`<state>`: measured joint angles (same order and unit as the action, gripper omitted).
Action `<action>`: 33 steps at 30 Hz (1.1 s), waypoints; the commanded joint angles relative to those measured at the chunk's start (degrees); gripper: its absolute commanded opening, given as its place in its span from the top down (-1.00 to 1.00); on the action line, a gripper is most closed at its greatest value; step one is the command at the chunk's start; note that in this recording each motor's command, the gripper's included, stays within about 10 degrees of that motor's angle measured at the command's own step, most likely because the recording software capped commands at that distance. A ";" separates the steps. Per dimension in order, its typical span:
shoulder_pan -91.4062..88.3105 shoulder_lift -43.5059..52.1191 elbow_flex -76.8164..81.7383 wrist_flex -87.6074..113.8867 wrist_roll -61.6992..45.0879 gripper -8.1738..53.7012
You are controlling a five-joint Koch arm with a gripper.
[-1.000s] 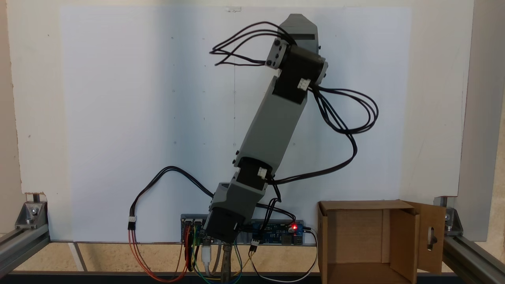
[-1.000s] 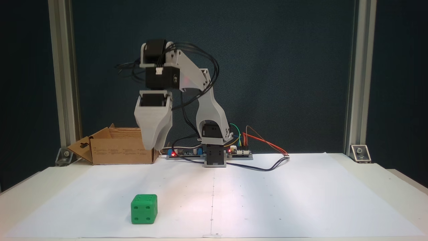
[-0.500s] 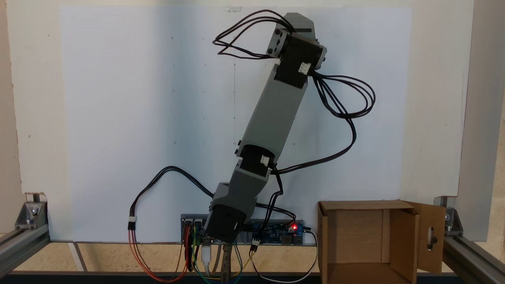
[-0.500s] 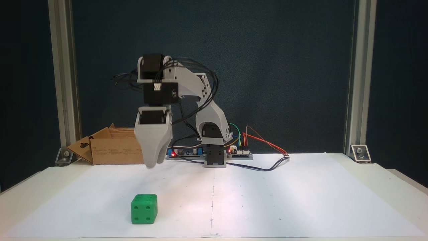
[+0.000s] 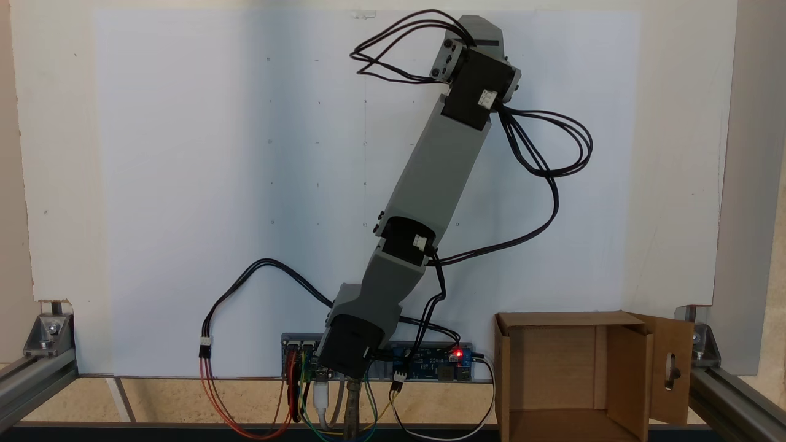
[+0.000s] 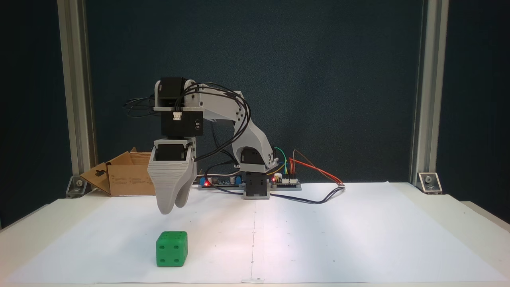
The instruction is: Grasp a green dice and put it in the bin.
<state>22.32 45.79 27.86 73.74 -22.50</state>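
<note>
On arm motor (image 6: 197, 124), tiny label unreadable; gripper (image 6: 172, 208) above green dice (image 6: 171, 249).

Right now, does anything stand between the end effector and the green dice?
Nothing visible does. The end effector hangs above the green dice, apart from it, and beneath it lies bare white paper.

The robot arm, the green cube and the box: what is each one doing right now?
gripper: hanging in the air above the green dice, pointing down, holding nothing; jaws overlap, so open or shut is unclear.
green dice: sitting flat on the white paper, untouched, four pips facing the camera.
bin: open, flaps out, nothing visible inside.
red light on the board: lit.
</note>
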 commanded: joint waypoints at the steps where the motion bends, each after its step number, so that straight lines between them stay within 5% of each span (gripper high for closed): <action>1: 0.00 0.53 -3.34 -0.09 -3.69 -0.67; 33: -2.20 -4.31 -3.34 -6.24 -1.14 -0.66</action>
<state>20.39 40.87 27.86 68.64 -22.50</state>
